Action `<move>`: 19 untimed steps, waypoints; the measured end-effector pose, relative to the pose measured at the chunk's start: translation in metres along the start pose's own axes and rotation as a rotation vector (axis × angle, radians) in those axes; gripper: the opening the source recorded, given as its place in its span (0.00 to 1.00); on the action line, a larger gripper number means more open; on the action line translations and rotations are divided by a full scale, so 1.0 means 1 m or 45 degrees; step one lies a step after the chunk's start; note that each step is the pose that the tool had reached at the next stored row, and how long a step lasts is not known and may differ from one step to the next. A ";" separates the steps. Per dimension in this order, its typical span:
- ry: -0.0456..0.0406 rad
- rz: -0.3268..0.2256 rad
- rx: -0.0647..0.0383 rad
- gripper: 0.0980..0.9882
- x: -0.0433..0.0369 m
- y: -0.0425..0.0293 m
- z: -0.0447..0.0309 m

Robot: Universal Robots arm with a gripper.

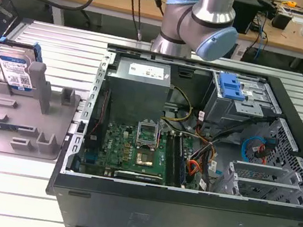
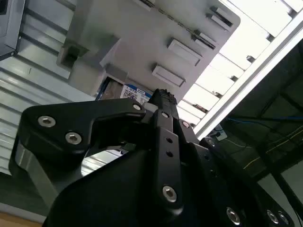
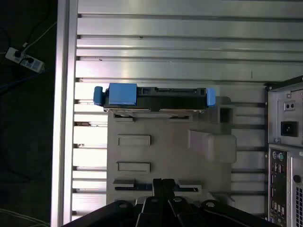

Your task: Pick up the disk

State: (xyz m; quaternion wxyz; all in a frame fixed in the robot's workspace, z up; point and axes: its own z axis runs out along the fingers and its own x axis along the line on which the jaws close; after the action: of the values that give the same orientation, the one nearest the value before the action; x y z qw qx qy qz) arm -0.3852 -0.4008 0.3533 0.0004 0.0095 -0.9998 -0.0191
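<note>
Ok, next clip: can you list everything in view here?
disk: one, silver with blue rails, upright in the fixture
fixture: one, grey, on the table, exterior view's left
computer case: one, black, open, on the table
drive-bay bracket: one, blue, inside the case
table: one, slatted aluminium
power strip: one, white, on the floor
robot arm: one, grey and blue, behind the case
gripper: one, black, shut, apart from the disk
</note>
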 end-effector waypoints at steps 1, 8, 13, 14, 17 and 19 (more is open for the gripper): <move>0.000 0.000 0.000 0.01 0.0000 0.0000 0.0000; 0.004 -0.117 0.000 0.01 0.0000 -0.0001 0.0000; 0.013 -0.328 0.000 0.01 0.0000 -0.0001 0.0000; 0.014 -0.367 0.000 0.01 0.0000 -0.0001 0.0000; 0.022 -0.564 0.000 0.01 0.0000 -0.0001 0.0001; 0.026 -0.682 0.000 0.01 0.0000 -0.0001 0.0001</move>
State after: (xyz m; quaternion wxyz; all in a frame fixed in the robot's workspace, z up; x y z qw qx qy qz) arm -0.3851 -0.4008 0.3532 0.0055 0.2739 -0.9616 -0.0183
